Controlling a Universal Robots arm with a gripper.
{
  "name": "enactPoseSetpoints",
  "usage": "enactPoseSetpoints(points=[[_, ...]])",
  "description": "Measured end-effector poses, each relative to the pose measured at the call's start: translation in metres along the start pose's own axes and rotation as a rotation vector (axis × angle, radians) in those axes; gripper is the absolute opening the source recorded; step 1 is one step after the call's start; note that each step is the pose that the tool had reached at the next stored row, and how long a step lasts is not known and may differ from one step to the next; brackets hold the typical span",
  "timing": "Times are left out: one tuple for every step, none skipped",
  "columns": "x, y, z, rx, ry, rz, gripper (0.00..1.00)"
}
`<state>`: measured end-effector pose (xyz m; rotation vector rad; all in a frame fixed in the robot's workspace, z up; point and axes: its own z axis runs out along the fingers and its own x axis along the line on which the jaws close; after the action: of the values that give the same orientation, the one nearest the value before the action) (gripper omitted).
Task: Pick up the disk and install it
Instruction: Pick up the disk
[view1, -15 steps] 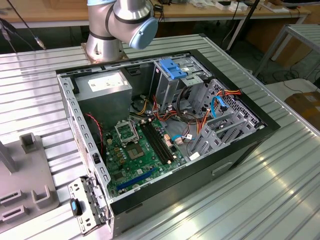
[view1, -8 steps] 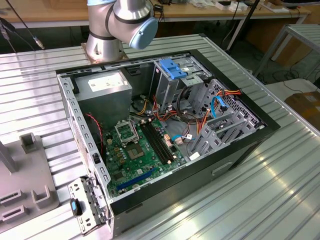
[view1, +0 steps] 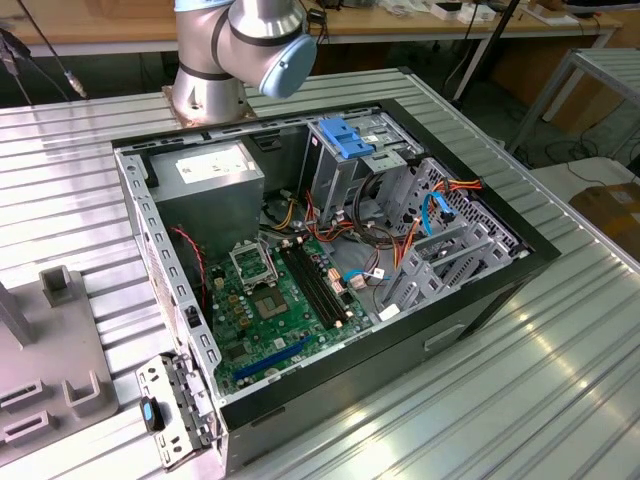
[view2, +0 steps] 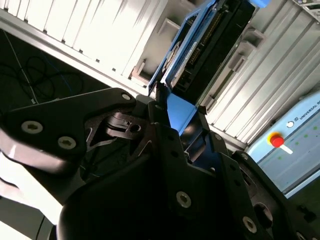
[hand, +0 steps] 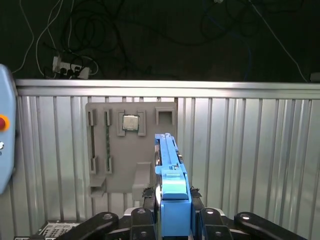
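My gripper is shut on one end of the disk, a flat dark drive framed by bright blue rails, seen edge-on in the first wrist view. In the second wrist view the black fingers clamp the disk's blue end tab while its dark body reaches out beyond them. Behind the disk lies a grey holder plate on the ribbed metal table. The open computer case lies on its side in the exterior view, with grey drive bays at the exterior view's right.
The holder plate carries a square chip and a green memory stick. A light blue box with a red button stands nearby. Inside the case are a motherboard, a power supply and a blue-latched cage. The arm's base stands behind the case.
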<state>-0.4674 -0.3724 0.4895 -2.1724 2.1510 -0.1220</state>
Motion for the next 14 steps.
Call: enactPoseSetpoints(points=[[0.0, -0.0018, -0.0002, 0.0003, -0.0001, 0.0, 0.36], [0.0001, -0.0034, -0.0004, 0.0006, 0.0, 0.0, 0.36], [0.0001, -0.0057, -0.0007, 0.0009, 0.0, 0.0, 0.36], [0.0001, -0.0092, -0.0008, 0.0015, -0.0001, 0.0, 0.36], [0.0002, -0.0135, -0.0008, 0.002, 0.0, 0.0, 0.36], [0.0002, -0.0187, -0.0006, 0.0022, 0.0, -0.001, 0.36], [0.0003, -0.024, -0.0003, 0.0025, -0.0002, -0.001, 0.36], [0.0003, -0.0263, -0.0002, 0.0026, -0.0001, -0.001, 0.36], [0.0003, -0.0282, -0.0002, 0.0026, -0.0001, -0.001, 0.36], [0.0003, -0.0311, 0.0, 0.0028, -0.0002, -0.002, 0.36], [0.0003, -0.0334, 0.0, 0.0029, -0.0002, -0.002, 0.36], [0.0004, -0.0345, -0.0001, 0.0029, -0.0002, -0.002, 0.36], [0.0004, -0.0363, -0.0006, 0.0029, -0.0002, -0.002, 0.36], [0.0004, -0.0387, -0.0017, 0.0029, -0.0002, -0.002, 0.36]])
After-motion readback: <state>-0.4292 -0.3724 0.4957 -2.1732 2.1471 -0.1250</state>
